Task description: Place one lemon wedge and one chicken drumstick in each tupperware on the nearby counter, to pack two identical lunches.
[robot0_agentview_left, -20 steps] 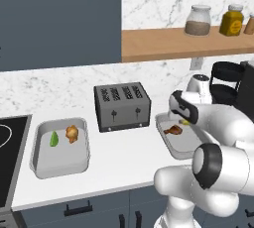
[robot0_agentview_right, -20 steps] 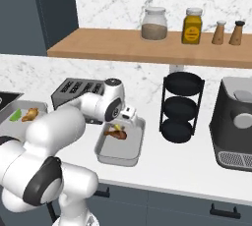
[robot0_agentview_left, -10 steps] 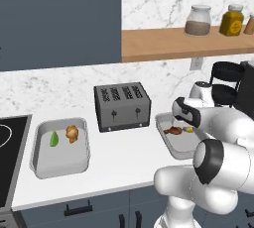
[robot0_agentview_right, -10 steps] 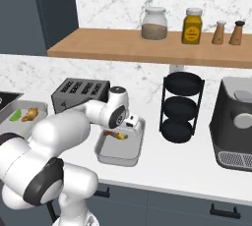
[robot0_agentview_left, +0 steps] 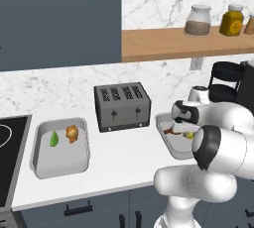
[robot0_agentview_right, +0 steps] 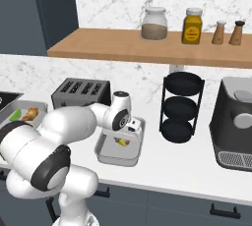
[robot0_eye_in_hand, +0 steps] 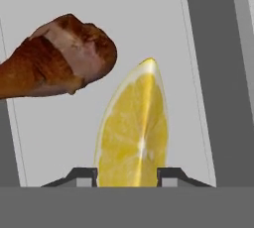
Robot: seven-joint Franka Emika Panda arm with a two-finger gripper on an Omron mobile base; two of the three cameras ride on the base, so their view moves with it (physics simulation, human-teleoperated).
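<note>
Left of the dark four-slot toaster [robot0_agentview_left: 122, 106], on the white counter [robot0_agentview_left: 119, 160], a shallow light-grey rectangular tupperware [robot0_agentview_left: 60, 165] holds a small green lemon wedge [robot0_agentview_left: 53, 139] beside a golden orange-brown chicken drumstick [robot0_agentview_left: 72, 133]. Right of the toaster, a second light-grey tupperware [robot0_agentview_right: 112, 156] holds a dark reddish-brown drumstick [robot0_eye_in_hand: 54, 64]. Over that tray the claw [robot0_eye_in_hand: 130, 175] is clenched on a yellow lemon wedge [robot0_eye_in_hand: 133, 135], which sits close to the dark drumstick. Farther right of the toaster stands a black three-tier round rack [robot0_agentview_right: 180, 107].

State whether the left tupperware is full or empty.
Partly filled: the left tupperware holds a green lemon wedge and a golden drumstick.
</note>
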